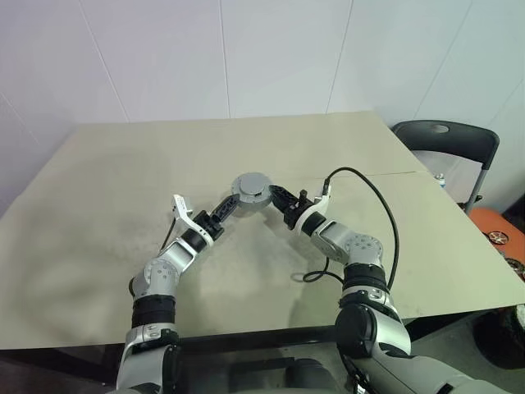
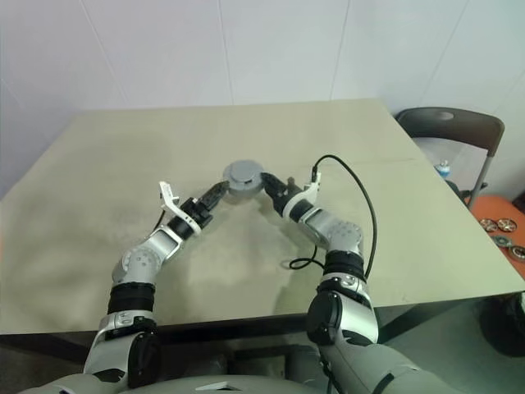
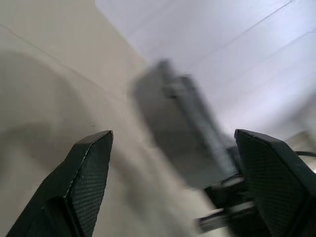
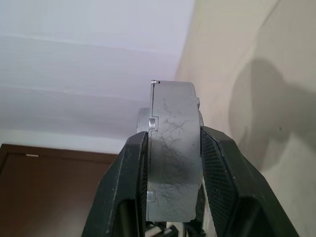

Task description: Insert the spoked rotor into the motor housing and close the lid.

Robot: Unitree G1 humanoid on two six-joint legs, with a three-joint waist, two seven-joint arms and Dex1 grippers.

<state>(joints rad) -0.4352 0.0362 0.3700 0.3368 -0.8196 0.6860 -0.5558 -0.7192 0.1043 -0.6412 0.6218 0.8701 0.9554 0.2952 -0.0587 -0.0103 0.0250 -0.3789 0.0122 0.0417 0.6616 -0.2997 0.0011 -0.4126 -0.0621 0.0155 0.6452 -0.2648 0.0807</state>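
Left gripper point(image 1: 232, 204) released, fingers spread wide, tips just left of the motor housing point(image 1: 251, 190). Housing lifted over mid-table point(image 1: 98, 205), closed grey disc, clamped edgewise by right gripper point(image 1: 276, 199). Black cable point(image 1: 373, 197) looping right of that arm. Far right, beyond table edge: grey chair point(image 1: 447, 144), orange bin point(image 1: 502, 238).

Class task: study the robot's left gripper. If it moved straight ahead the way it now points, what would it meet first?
Most likely the round grey motor assembly clamped in the right gripper. The left gripper, fingers apart, points at it from close by, though the exact gap is unclear.
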